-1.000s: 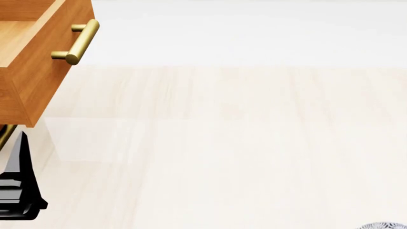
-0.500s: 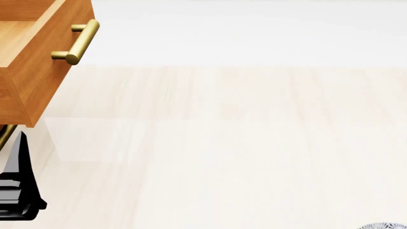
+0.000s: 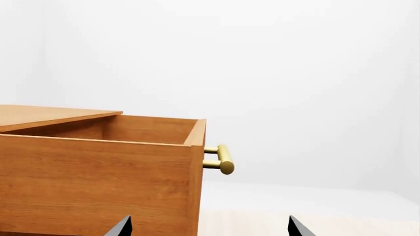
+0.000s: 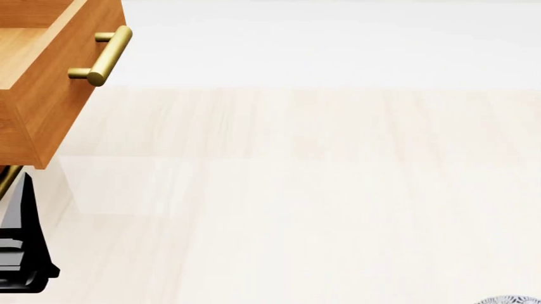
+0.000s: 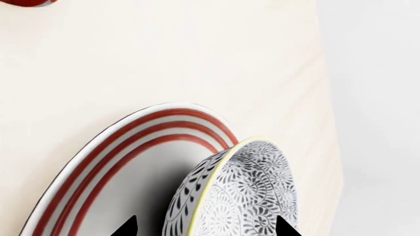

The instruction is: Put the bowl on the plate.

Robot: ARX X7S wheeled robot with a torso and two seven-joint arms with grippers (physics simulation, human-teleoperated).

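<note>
In the right wrist view the bowl (image 5: 249, 196), grey-and-white patterned with a pale rim, overlaps one edge of the white plate (image 5: 118, 162) with red rings and casts a dark shadow on it. I cannot tell whether it rests on the plate. My right gripper (image 5: 206, 227) is open, and its two dark fingertips (image 5: 128, 227) stand wide apart on either side of the bowl's wall. The head view shows only a sliver of the bowl (image 4: 509, 300) at the bottom right corner. My left gripper (image 3: 206, 228) is open and empty beside the wooden drawer.
An open wooden drawer (image 4: 42, 76) with a brass handle (image 4: 106, 57) juts over the pale table at the left, also seen as the drawer (image 3: 98, 172) close to my left gripper. A red object (image 5: 23, 1) lies beyond the plate. The table edge (image 5: 331, 147) runs near the bowl.
In the head view the dark left arm part at the lower left has shifted very slightly down and left. Nothing else has visibly moved.
</note>
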